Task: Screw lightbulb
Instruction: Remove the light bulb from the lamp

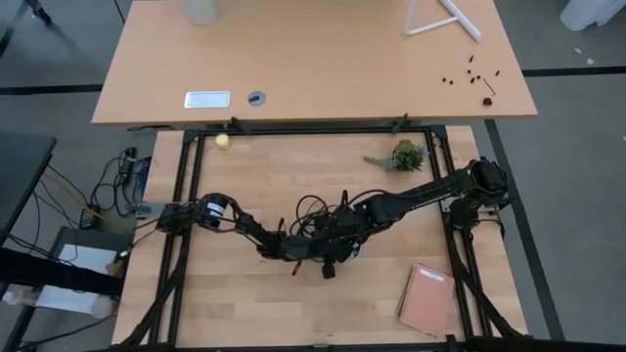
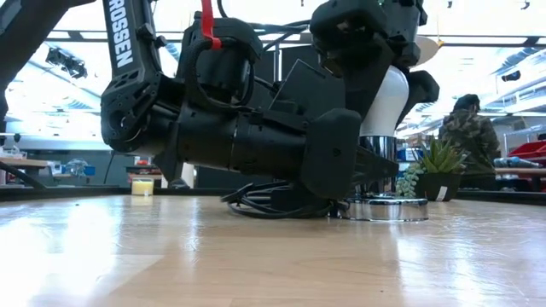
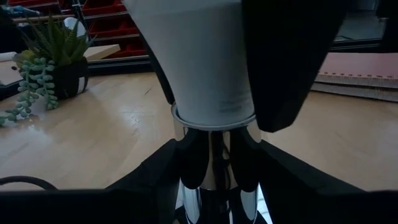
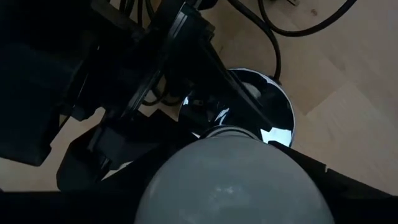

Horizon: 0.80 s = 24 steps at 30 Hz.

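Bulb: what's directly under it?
The bulb stands on a chrome socket stem, gripped by the left hand, over a round silver base. The screw threads are hidden.

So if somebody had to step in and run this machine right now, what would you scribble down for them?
Left tool: fingers around the shiny socket stem, steadying it from the side.
Right tool: over the lightbulb from above, dark fingers at its sides; grip not certain.
Lightbulb: upright, base in the socket standing mid-table, cord coiled beside it.
Done: bulb placed in the socket.
Still to do: keep turning until it seats; how far in it is cannot be seen. Then release both.
Nearby: potted plant, notebook.
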Each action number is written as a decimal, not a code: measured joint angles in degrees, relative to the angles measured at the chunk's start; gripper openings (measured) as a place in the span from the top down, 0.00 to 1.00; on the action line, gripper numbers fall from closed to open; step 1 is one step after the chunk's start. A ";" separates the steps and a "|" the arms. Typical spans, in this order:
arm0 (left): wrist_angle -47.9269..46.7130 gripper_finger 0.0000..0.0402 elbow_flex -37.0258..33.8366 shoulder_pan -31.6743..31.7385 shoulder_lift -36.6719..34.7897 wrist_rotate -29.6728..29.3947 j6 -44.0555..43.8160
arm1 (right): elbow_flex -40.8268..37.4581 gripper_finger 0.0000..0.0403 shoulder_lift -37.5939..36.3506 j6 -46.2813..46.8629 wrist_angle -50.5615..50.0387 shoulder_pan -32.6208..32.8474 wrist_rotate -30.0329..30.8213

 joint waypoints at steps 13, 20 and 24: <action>-0.13 0.53 -0.07 0.02 0.00 -0.60 -0.02 | 0.00 0.34 -0.01 -3.64 -0.80 -0.34 -0.49; -0.04 0.53 -0.09 -0.02 0.00 -0.74 -0.02 | -0.09 0.35 -0.02 -20.16 0.28 -0.34 -1.36; -0.02 0.53 -0.11 -0.02 -0.02 -0.69 -0.01 | -0.13 0.32 -0.01 -35.25 0.94 -0.19 -1.53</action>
